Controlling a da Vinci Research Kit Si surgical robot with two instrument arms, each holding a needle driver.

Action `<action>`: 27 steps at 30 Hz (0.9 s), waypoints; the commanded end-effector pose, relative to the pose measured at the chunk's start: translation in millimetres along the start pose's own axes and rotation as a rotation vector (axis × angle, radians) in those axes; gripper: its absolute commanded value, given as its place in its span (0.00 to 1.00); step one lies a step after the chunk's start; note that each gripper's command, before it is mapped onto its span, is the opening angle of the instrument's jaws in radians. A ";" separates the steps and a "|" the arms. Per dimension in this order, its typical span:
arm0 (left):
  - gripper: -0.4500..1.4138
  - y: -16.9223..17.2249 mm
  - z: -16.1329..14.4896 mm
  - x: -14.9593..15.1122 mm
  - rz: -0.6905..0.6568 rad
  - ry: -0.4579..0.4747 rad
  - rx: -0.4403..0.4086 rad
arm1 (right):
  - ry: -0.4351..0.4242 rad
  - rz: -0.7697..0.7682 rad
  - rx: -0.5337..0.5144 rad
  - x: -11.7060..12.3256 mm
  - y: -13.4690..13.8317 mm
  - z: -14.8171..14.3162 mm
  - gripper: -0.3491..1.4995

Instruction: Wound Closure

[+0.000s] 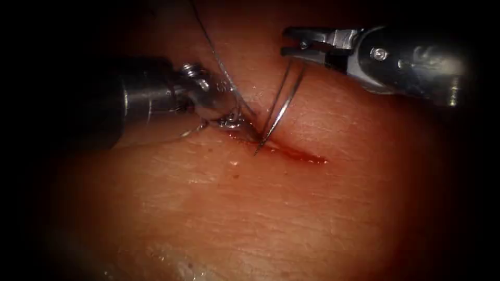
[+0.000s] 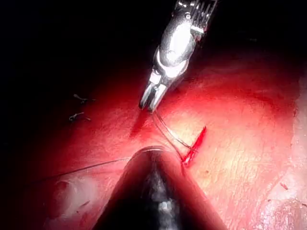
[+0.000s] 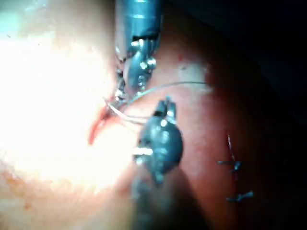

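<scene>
The cut (image 1: 297, 153) runs as a short red line across the tissue (image 1: 250, 218). My right tool (image 1: 285, 41) comes in from the upper right, jaws shut on the curved needle (image 1: 278, 112) near its rear end. The needle slopes down and left, and its tip touches the tissue at the cut's left part. My left tool (image 1: 234, 120) presses down at the cut's left end, jaws shut on the tissue edge. Thread (image 1: 219, 57) drops from above past the left tool into the cut. The left wrist view has the right tool (image 2: 148, 104) above the needle (image 2: 170, 134) and the cut (image 2: 196, 141).
Red fluid wets the cut's edges. Short cut thread ends (image 3: 235, 165) from stitches stand on the tissue away from the cut, also seen as thread ends (image 2: 79, 99). A second strand of thread (image 1: 192, 130) lies under the left tool.
</scene>
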 end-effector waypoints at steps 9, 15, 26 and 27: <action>0.22 -0.3 -1.2 2.1 -0.075 -0.195 -0.128 | 0.004 -0.014 -0.001 -0.1 0.2 0.8 0.00; 0.30 -0.3 -0.8 1.6 -0.066 -0.275 -0.171 | -0.003 -0.026 -0.003 -0.1 0.3 0.8 0.00; 0.37 -0.3 0.2 -0.2 -0.059 -0.364 -0.195 | -0.077 -0.066 -0.066 -0.8 0.5 1.4 0.00; 0.37 -0.1 0.0 -0.3 -0.059 -0.366 -0.199 | -0.079 -0.066 -0.068 -0.9 0.4 1.5 0.00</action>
